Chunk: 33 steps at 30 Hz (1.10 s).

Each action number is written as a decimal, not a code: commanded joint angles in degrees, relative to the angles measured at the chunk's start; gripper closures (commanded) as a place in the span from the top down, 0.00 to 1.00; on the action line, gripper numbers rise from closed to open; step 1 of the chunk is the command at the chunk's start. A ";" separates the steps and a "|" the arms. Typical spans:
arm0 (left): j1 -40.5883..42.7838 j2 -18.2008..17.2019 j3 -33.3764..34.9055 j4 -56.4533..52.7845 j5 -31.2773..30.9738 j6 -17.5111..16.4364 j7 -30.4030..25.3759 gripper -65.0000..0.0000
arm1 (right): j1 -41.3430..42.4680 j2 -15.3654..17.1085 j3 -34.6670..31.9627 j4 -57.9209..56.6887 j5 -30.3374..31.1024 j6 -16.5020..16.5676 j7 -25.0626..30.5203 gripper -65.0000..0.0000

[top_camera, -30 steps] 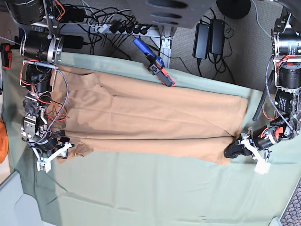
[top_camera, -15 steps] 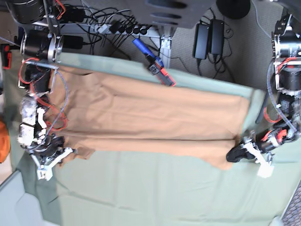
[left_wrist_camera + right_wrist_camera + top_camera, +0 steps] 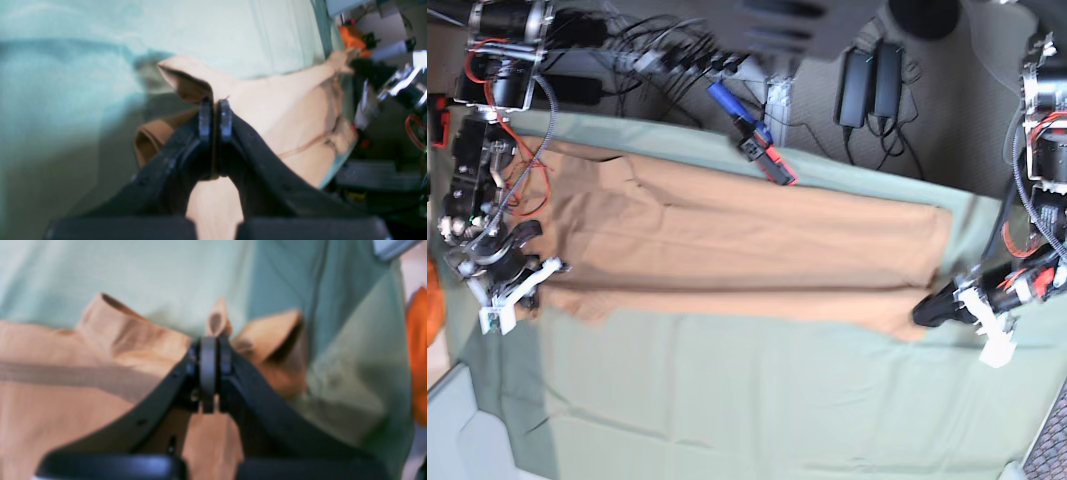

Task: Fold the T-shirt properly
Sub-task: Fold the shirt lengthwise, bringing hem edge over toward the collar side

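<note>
Base view, soft tan T-shirt (image 3: 757, 250), long folded strip

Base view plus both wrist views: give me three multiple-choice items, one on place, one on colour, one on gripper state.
1. Where does the blue-and-red tool lie?
A. at the far edge of the tan cotton T-shirt
B. on the sage-green tablecloth near the camera
C. in a gripper

2. What colour is the cloth under the shirt?
A. white
B. sage green
C. black

3. How is the left gripper?
A. wide open
B. shut on nothing
C. shut on tan fabric

Key: 1 A, it lies at the shirt's far edge; 2 B, green shows all round; 3 C, fabric is pinched between its tips.
</note>
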State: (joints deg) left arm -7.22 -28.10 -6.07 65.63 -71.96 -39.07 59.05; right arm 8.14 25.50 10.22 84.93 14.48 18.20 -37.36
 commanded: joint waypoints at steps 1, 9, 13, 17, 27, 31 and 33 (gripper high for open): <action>-0.81 -1.49 -0.39 2.36 -1.55 -0.93 -0.87 0.00 | -0.26 1.11 2.23 2.08 1.33 2.64 1.22 0.00; 2.36 -2.27 -0.39 7.43 -1.51 -0.93 -0.04 0.00 | -9.03 1.09 10.38 8.35 9.29 2.82 -2.73 0.00; 2.38 -2.25 -0.39 7.43 -1.46 -0.93 -0.07 0.00 | -11.74 0.96 10.71 10.93 12.20 2.82 -5.25 0.00; 2.49 -2.25 -0.39 7.43 -0.26 -0.93 -0.11 0.00 | -12.76 -0.37 10.73 12.02 13.03 2.84 -6.67 0.00; 2.62 -2.25 -0.39 7.43 0.24 -0.93 -0.11 0.01 | -12.79 -7.34 10.73 12.07 12.92 2.84 -9.42 0.00; 2.64 -2.27 -0.39 7.43 0.72 -0.93 0.04 0.24 | -12.76 -8.46 10.73 12.04 9.77 2.84 -10.38 0.00; 2.64 -2.27 -0.39 7.43 0.63 -0.93 1.03 0.41 | -12.76 -8.50 10.73 12.04 9.53 2.84 -11.74 0.00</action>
State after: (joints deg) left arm -3.64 -29.28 -6.07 72.10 -70.11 -39.07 60.69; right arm -5.23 16.32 20.51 95.88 23.92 18.20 -49.82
